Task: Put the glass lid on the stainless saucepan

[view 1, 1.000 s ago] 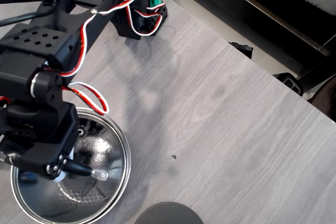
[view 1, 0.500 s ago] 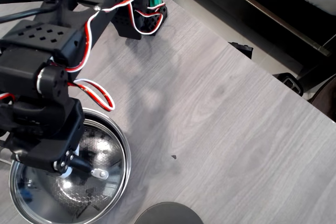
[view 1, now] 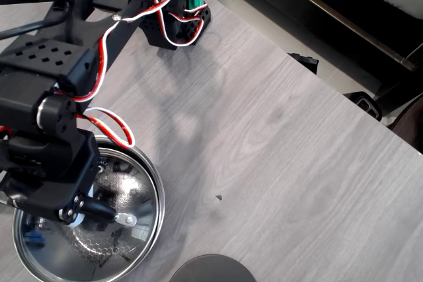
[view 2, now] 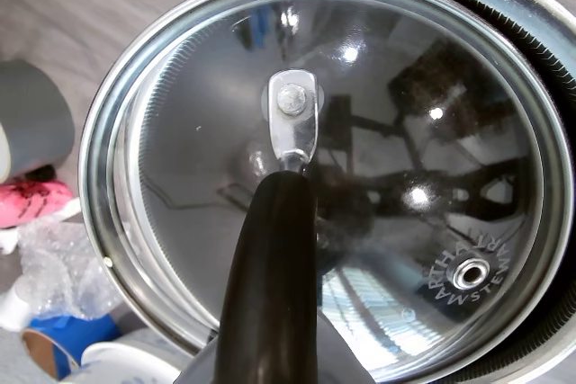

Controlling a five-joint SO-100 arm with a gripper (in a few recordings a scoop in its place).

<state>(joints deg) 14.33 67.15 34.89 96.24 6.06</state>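
At the lower left of the overhead view the black arm (view 1: 53,97), trailing red and white wires, reaches down from the upper left and ends over the glass lid (view 1: 109,229), which lies on the stainless saucepan (view 1: 156,193); the pan's shiny rim shows as a thin ring just outside the lid's steel edge, and the honeycomb pattern of the pan's inside reads through the glass. The gripper (view 1: 86,209) sits over the left half of the lid, at the black handle (view 1: 99,212), whose steel mount (view 1: 125,219) pokes out to the right of the claw. The arm's body hides the fingers in this view, but the claw is shut. Further right, at the bottom edge, a dark grey disc (view 1: 213,270) lies on the grey wood-grain table (view 1: 277,150), near the pan but apart from it. In the wrist view, a grey roll (view 2: 31,128) and blue and pink clutter sit at the left edge; the lid (view 2: 405,177) takes the middle, its black handle (view 2: 270,285) rising from the bottom to a steel mount (view 2: 292,119), with the small vent hole (view 2: 470,271) at the lower right.
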